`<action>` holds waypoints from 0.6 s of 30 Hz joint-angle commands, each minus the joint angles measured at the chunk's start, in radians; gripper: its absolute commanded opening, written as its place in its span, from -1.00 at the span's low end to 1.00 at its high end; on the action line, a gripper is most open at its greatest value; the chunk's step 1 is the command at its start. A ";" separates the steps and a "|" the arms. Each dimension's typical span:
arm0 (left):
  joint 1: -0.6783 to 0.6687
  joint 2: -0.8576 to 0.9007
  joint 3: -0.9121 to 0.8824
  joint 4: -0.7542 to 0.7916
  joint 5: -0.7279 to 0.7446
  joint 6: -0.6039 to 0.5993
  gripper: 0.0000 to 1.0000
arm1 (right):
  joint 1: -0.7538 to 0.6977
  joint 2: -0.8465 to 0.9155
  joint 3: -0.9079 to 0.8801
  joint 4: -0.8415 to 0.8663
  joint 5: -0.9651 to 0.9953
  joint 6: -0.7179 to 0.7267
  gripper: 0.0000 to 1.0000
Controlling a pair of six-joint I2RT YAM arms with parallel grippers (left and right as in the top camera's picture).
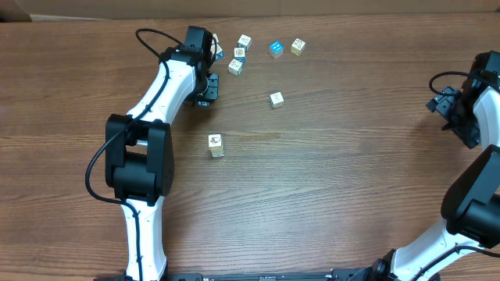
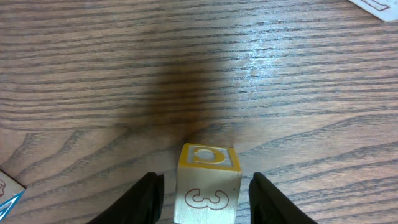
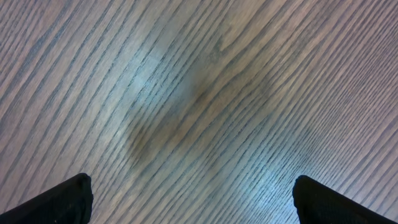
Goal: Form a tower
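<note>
Fingers (image 2: pixel 144 200) clear of pale, white-topped tower (image 1: pixel 216 145)

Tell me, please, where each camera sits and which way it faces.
Overhead: fixed above the table, looking straight down at the tower and loose cubes; the left arm and right arm show.
Left wrist: on the left arm, close over the table, facing a yellow-topped cube marked 3 between the fingers of the partly open left gripper.
Right wrist: looks down at wood grain; the fingertips of the open right gripper sit in the bottom corners.
Shared: all three show the tabletop; overhead shows both camera-carrying arms.
</note>
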 commanded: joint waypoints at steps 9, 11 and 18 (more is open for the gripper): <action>-0.002 -0.011 -0.010 0.009 0.027 0.009 -0.27 | -0.004 -0.026 0.019 0.005 0.006 -0.003 1.00; -0.002 0.001 -0.010 0.009 0.027 0.009 -0.31 | -0.004 -0.026 0.019 0.005 0.006 -0.003 1.00; -0.001 0.011 -0.010 0.016 0.027 0.008 -0.56 | -0.004 -0.026 0.019 0.005 0.006 -0.003 1.00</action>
